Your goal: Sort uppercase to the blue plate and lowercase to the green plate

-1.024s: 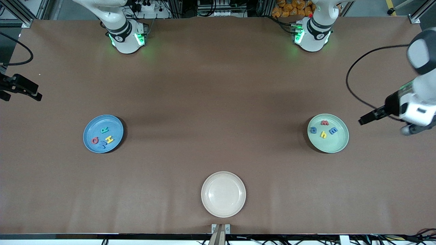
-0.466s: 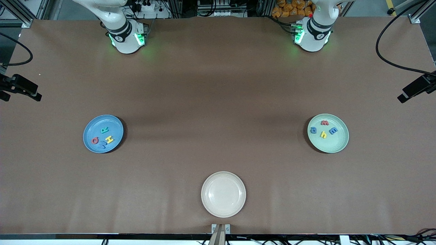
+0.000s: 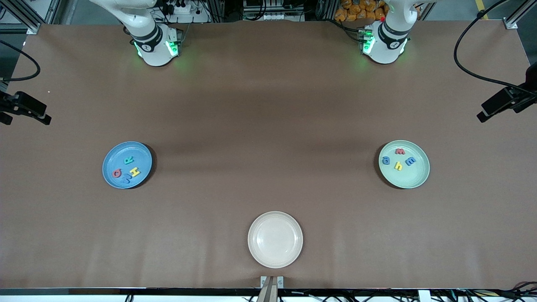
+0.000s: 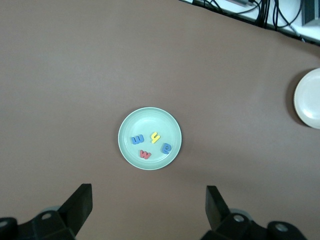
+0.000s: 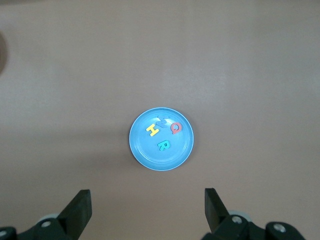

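Inspecting the worktop point(image 3: 268, 105), all eight foam letters lie in their plates. The blue plate point(image 3: 110, 167), toward the right arm's end, holds the uppercase point(image 3: 127, 169) set: yellow H, green R, red Q, and a blue letter lying beside the H. The green plate point(image 3: 415, 178), toward the left arm's end, holds the lowercase point(image 3: 398, 160) set: red, yellow and two blue pieces, lying apart from one another. A cream plate point(image 3: 289, 251), nearest the front camera, is bare.

The left gripper point(image 4: 149, 200) hangs high over the green plate, jaws spread wide and pinching nothing. The right gripper point(image 5: 147, 202) hangs high over the blue plate, jaws likewise spread and empty. Neither touches anything.

Judgement: sorting appears complete. The letters look light, soft and flat; a firm squeeze would deform them, and they could cling to a pad on release. Any correction should pinch a letter across its outer edges, approaching from straight above. The blue capital close to the H would be hardest to take cleanly.
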{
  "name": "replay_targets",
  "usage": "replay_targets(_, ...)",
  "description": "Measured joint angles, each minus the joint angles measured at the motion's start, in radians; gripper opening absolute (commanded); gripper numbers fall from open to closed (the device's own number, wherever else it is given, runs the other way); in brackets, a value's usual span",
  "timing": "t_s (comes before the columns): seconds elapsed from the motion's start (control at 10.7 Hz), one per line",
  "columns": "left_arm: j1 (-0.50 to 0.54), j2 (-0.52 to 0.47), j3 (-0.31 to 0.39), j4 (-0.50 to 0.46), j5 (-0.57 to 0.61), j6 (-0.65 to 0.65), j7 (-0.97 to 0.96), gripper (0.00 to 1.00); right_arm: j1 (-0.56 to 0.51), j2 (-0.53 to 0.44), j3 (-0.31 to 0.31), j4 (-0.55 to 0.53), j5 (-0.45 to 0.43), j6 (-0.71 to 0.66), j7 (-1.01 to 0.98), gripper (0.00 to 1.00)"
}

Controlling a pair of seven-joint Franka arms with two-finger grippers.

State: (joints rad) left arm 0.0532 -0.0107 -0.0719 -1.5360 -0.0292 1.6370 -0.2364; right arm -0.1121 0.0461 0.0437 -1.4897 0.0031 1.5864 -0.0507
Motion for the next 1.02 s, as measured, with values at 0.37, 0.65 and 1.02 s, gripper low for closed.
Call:
replay_targets(0.37, -0.057, 0.001, -0.001, -0.011, 0.035, -0.009, 0.167, 1.00, 0.000, 0.000, 0.000, 0.000, 0.000, 0.000, 0.000, 1.00)
replay_targets(0.65, -0.094, 0.004, -0.001, -0.023, 0.049, -0.007, 0.197, 1.00, 0.000, 0.000, 0.000, 0.001, 0.000, 0.000, 0.000, 1.00)
replay_targets(1.02, -0.136, 0.017, 0.000, -0.049, 0.049, 0.063, 0.198, 1.00, 0.000, 0.000, 0.000, 0.001, 0.000, 0.000, 0.000, 1.00)
